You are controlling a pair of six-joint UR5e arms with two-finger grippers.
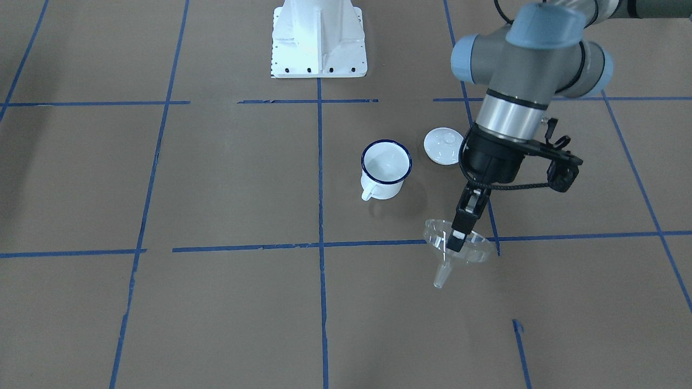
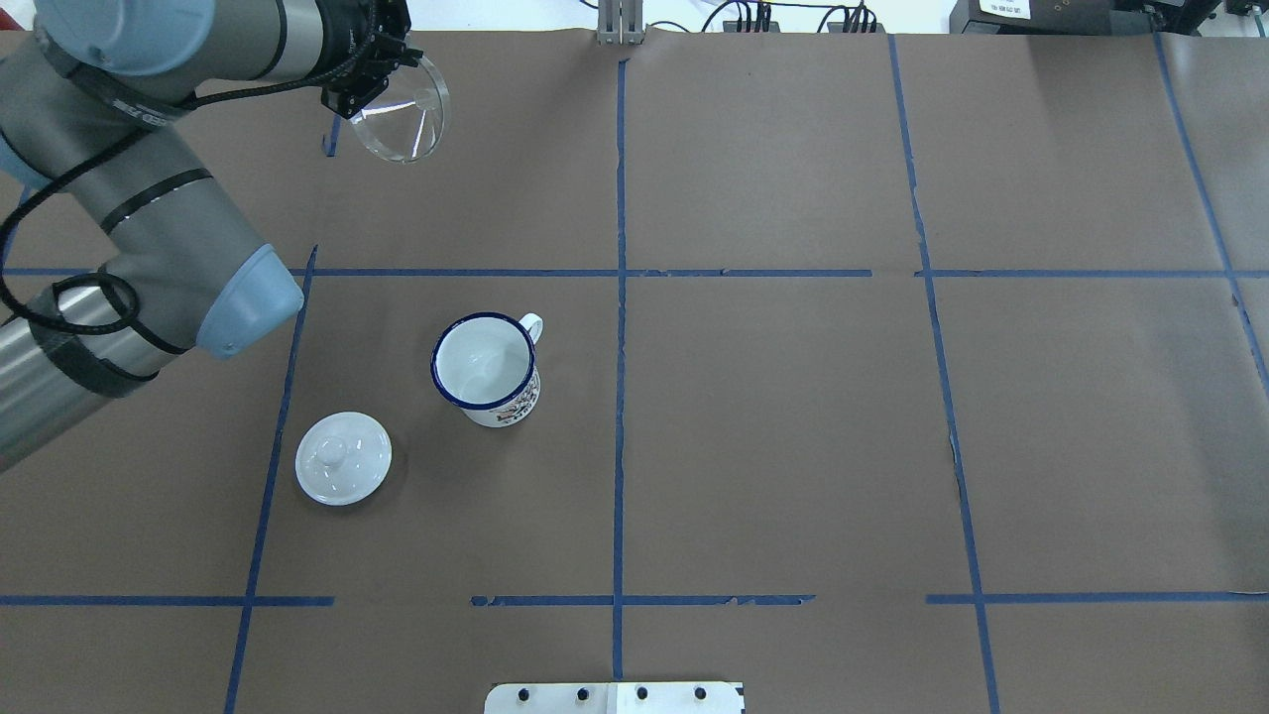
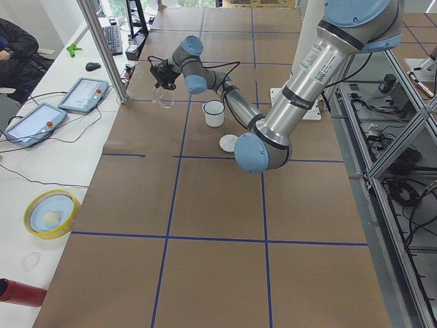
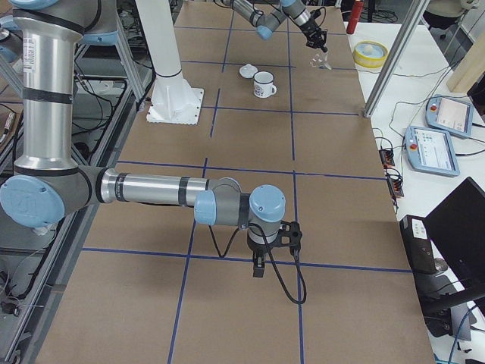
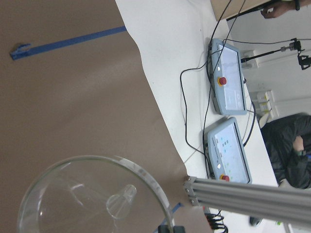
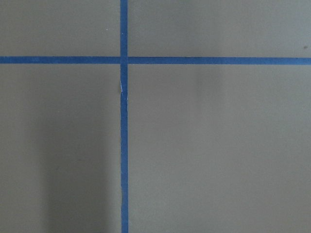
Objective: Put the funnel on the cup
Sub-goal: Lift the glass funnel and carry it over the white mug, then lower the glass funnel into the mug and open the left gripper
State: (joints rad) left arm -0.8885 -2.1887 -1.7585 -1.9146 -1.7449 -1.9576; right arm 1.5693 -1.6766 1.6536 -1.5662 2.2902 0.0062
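The clear funnel (image 1: pixel 466 244) hangs above the table, spout tilted down and away from the robot. My left gripper (image 1: pixel 457 237) is shut on its rim. In the overhead view the funnel (image 2: pixel 402 114) is at the far left and the left gripper (image 2: pixel 352 97) pinches its far left edge. The left wrist view shows the funnel (image 5: pixel 92 194) from inside. The white mug with a blue rim (image 1: pixel 385 170) stands upright and empty nearer the robot, apart from the funnel; it also shows in the overhead view (image 2: pixel 486 369). My right gripper (image 4: pixel 258 269) hangs over the table far off; it is open.
A round white knobbed lid (image 2: pixel 343 458) lies beside the mug on the robot's left. The white robot base (image 1: pixel 319 43) stands at the table's near edge. An aluminium post (image 5: pixel 243 199) and two teach pendants (image 5: pixel 228 77) stand past the table's far edge.
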